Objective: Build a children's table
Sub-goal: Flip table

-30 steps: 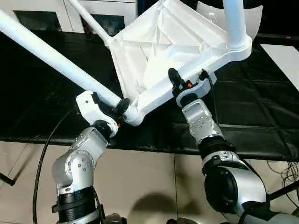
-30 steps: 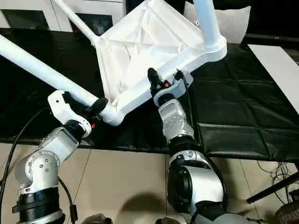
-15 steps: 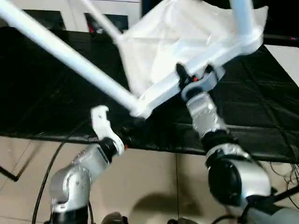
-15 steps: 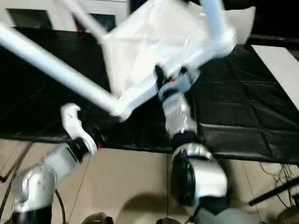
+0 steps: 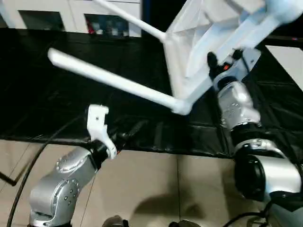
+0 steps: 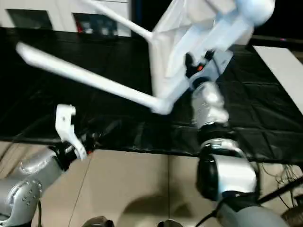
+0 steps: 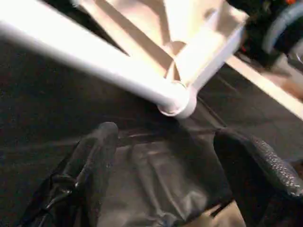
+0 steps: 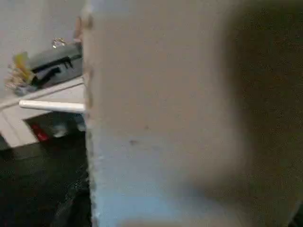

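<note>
two grippers | left gripper [image 7: 161,175] spread, empty | right gripper [image 5: 222,64] clamped on table [image 5: 199,52] rim, tilted

We see a work surface draped in a wrinkled black sheet [image 5: 71,104], with a beige tiled floor [image 5: 156,189] below its near edge. Behind it stand white cabinets [image 5: 57,9] with dark glass fronts.
</note>
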Controlling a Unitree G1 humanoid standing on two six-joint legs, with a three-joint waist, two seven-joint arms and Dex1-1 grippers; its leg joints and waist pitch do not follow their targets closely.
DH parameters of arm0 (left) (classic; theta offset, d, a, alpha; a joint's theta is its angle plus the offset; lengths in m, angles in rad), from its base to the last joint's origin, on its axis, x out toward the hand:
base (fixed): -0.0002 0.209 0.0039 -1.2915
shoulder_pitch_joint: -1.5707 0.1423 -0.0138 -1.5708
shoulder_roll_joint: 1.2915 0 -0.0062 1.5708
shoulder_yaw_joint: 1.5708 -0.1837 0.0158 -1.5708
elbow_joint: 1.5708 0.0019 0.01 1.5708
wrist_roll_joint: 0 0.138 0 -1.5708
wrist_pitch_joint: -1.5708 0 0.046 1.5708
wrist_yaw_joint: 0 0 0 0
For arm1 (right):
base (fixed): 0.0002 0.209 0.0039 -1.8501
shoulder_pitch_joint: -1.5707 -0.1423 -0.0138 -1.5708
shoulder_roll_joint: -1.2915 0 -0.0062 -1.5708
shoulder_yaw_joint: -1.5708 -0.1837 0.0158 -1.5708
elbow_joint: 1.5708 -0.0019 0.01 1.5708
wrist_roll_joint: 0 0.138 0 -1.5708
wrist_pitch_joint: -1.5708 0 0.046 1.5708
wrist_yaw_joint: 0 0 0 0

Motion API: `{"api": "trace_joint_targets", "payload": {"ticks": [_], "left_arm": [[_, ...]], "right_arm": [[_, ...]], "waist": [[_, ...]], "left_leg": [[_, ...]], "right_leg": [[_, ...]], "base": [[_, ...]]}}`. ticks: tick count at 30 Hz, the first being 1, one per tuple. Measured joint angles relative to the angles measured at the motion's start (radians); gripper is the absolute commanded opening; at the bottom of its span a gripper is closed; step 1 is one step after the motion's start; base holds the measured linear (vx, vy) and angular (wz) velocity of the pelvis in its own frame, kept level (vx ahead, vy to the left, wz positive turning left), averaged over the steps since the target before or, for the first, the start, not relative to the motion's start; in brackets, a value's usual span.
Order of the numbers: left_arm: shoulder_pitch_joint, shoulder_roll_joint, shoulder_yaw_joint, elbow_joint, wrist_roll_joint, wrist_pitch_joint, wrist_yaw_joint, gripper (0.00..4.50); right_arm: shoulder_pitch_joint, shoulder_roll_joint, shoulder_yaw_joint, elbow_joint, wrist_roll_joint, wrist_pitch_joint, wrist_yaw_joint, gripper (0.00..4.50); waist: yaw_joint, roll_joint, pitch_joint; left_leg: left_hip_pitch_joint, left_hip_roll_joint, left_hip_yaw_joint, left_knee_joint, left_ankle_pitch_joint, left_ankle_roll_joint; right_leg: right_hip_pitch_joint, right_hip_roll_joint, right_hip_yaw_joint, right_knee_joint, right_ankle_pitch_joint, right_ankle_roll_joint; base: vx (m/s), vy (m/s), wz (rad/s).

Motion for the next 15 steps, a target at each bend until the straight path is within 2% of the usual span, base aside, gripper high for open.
{"api": "trace_joint_targets", "payload": {"ticks": [5, 9, 11, 14, 15], "left_arm": [[-0.046, 0.042, -0.028, -0.039, 0.032, -0.019, -0.031, 4.03], [-0.093, 0.065, -0.060, -0.039, 0.065, -0.021, -0.029, 4.03], [-0.112, 0.065, -0.062, -0.040, 0.066, -0.021, -0.021, 4.03], [-0.115, 0.064, -0.063, -0.040, 0.066, -0.021, -0.015, 4.03], [-0.116, 0.063, -0.063, -0.040, 0.067, -0.021, -0.014, 4.03]], "right_arm": [[-0.016, -0.045, 0.042, -0.014, -0.059, 0.037, -0.020, 2.01], [-0.022, -0.084, 0.097, -0.028, -0.126, 0.068, -0.023, 1.98], [-0.036, -0.104, 0.126, -0.029, -0.164, 0.085, -0.021, 1.98], [-0.050, -0.112, 0.134, -0.039, -0.174, 0.098, -0.021, 1.97], [-0.052, -0.130, 0.153, -0.044, -0.193, 0.103, -0.017, 1.97]], "waist": [[-0.009, -0.006, 0.004], [-0.012, -0.008, 0.005], [-0.013, -0.008, 0.005], [-0.015, -0.008, 0.005], [-0.013, -0.008, 0.005]], "left_leg": [[0.000, 0.000, 0.000, 0.000, 0.001, -0.002], [-0.003, 0.000, 0.000, 0.002, 0.002, -0.002], [-0.007, 0.000, 0.000, 0.003, 0.003, 0.000], [-0.013, 0.000, -0.001, 0.007, 0.003, 0.000], [-0.016, 0.000, -0.001, 0.009, 0.004, 0.001]], "right_leg": [[-0.001, 0.000, 0.000, 0.000, 0.002, -0.002], [-0.003, 0.000, 0.000, 0.000, 0.003, -0.002], [-0.006, 0.000, 0.000, 0.001, 0.003, -0.002], [-0.012, 0.000, 0.000, 0.005, 0.003, -0.002], [-0.015, 0.000, 0.000, 0.007, 0.003, -0.002]], "base": [[0.000, 0.000, 0.00], [0.000, 0.000, 0.00], [0.000, 0.000, 0.00], [0.000, 0.000, 0.00], [0.000, 0.000, 0.00]]}}
